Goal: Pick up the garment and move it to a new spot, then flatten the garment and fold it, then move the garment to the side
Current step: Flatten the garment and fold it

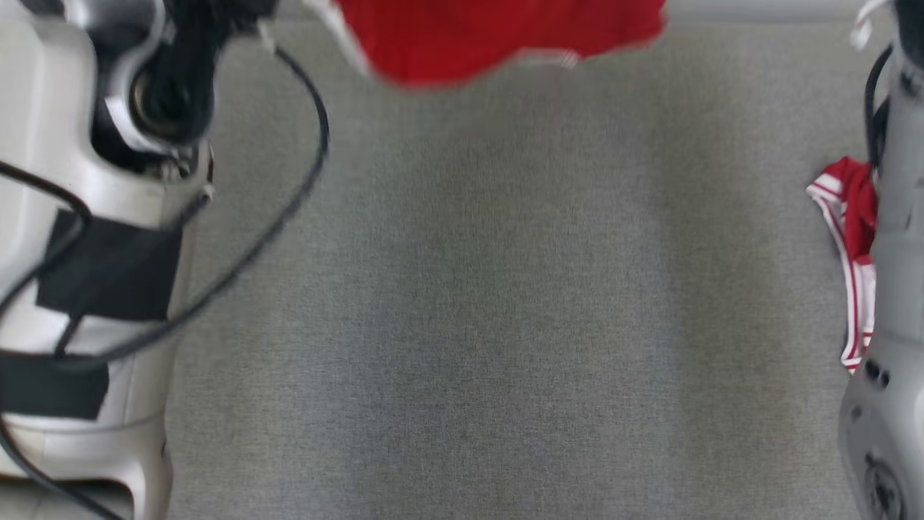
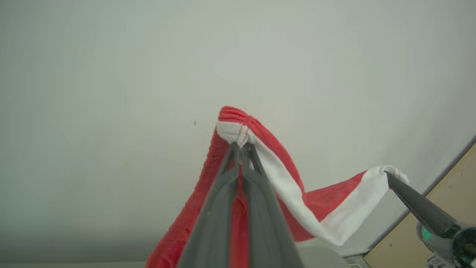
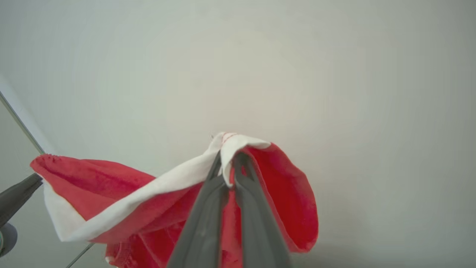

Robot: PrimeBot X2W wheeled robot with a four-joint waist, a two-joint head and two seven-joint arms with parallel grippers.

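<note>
Nearest us we see grey table (image 1: 505, 303) w/ red/white cloth (image 1: 848, 209) at 3 o'clock by our right arm (image 1: 895, 289), then at 12 o'clock the garment (image 1: 498, 36) hangs betw. left gripper (image 2: 241, 149) & right gripper (image 3: 228, 158), each clenched on its white hem.

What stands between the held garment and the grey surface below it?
Nothing visible. The left pincer and right pincer hold the garment up by its white hem; the grey surface beneath is bare in the middle. A red-and-white cloth piece lies at its right edge, beside the right arm.
</note>
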